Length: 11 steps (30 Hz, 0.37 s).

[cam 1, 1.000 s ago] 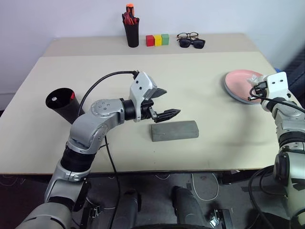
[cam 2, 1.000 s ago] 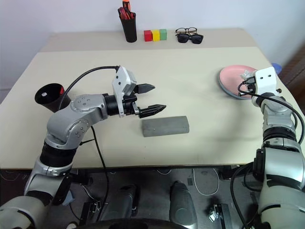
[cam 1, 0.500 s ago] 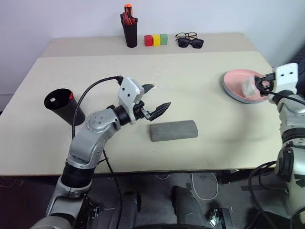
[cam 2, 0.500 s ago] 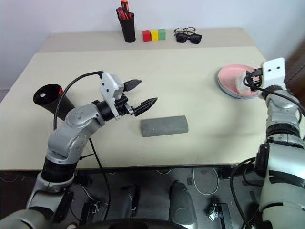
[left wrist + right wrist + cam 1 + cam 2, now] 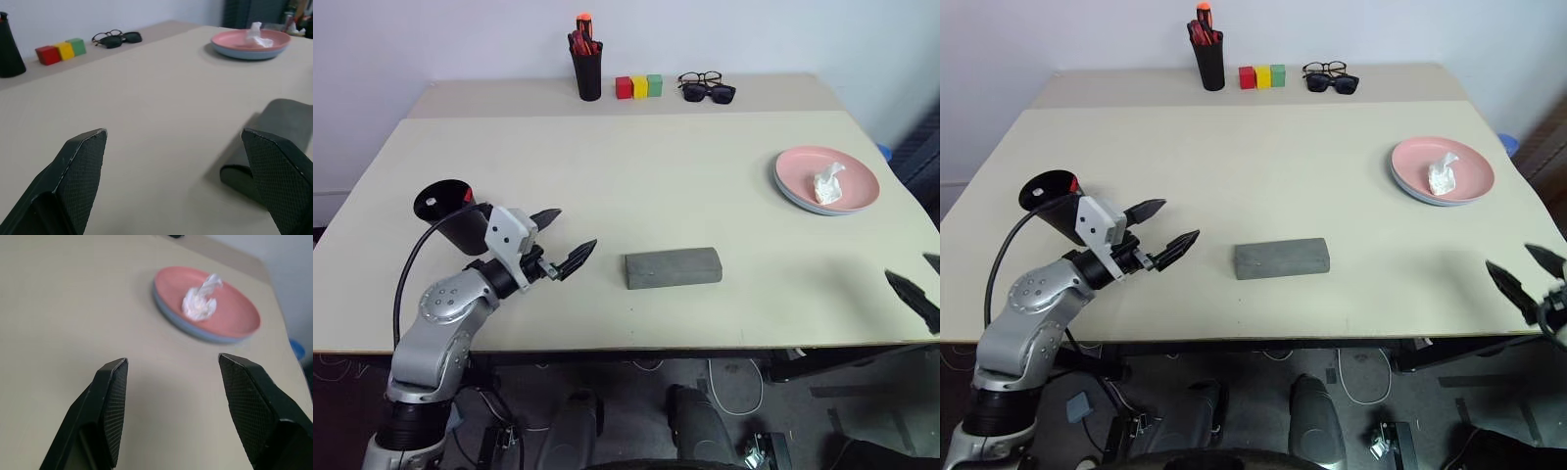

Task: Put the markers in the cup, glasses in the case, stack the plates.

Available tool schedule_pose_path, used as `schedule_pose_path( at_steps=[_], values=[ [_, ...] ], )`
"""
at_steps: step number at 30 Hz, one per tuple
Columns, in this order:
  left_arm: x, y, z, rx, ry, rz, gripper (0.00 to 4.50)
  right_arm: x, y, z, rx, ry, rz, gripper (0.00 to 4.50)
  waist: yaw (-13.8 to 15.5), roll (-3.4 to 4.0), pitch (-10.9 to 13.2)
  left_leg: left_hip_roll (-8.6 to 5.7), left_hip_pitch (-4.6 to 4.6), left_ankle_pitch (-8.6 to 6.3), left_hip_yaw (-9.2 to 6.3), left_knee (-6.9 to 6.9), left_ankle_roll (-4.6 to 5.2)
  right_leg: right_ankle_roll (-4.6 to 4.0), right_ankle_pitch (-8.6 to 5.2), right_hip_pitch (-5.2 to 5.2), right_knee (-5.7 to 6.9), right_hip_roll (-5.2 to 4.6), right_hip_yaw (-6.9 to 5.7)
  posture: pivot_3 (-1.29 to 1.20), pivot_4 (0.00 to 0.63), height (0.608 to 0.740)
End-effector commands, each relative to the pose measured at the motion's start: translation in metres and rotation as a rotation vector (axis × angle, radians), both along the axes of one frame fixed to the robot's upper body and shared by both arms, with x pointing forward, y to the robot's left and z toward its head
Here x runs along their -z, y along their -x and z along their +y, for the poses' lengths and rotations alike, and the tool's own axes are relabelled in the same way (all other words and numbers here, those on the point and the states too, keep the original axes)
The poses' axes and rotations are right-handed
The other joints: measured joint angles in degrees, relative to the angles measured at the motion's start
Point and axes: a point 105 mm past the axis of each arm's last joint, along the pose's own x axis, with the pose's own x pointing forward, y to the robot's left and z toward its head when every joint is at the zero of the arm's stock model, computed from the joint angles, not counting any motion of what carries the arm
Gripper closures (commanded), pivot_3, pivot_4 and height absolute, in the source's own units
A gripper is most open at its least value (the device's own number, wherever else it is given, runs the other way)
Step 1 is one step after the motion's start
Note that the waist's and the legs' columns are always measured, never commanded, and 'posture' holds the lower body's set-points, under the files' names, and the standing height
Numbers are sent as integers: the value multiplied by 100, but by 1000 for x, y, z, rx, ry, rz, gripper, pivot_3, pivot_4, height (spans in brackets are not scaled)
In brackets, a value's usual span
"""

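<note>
- While both tools hang empty, I read the task as nearly done.
- Left tool [image 5: 566, 241] wide open beside black cup [image 5: 450, 211], which shows a red marker tip [image 5: 467, 195].
- Right tool [image 5: 1526, 274] open at the table [image 5: 666, 176] edge.
- Pink plate [image 5: 837, 176] sits on blue plate [image 5: 239, 52], tissue wad [image 5: 824, 182] on top.
- Grey case [image 5: 673, 267] shut; wire glasses [image 5: 701, 77] far back, maybe left.

Two stacked plates [image 5: 803, 201] are seen, pink on blue, with one crumpled tissue [image 5: 824, 183]. One case [image 5: 673, 267], one cup [image 5: 453, 211], one pen holder [image 5: 588, 74], three blocks [image 5: 638, 85] and two pairs of glasses [image 5: 706, 86] are counted.
</note>
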Motion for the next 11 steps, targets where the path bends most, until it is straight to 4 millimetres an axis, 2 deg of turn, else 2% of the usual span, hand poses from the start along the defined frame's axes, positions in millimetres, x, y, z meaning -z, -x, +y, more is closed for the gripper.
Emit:
schedule_pose_path(
  at_steps=[1,6,11],
  values=[
    [-14,7,-1,29,-1,-70,0,-17,7,4,-17,-1,-46,1528,-5,1,0,0,0,0,2,1,0,-1,0,-1,-2,0,0,0,150,740],
    [-10,12,2,32,-18,-57,0,-7,13,1,-6,-25,-28,1528,38,2,-1,2,-4,0,4,-5,0,-3,1,-9,-7,-1,-1,0,150,740],
    [-8,19,8,-2,-28,-51,0,-12,8,-1,-6,-48,-54,1528,57,2,-1,1,-14,0,3,-14,3,-6,-3,-20,-9,-1,-1,0,150,740]
  ],
)
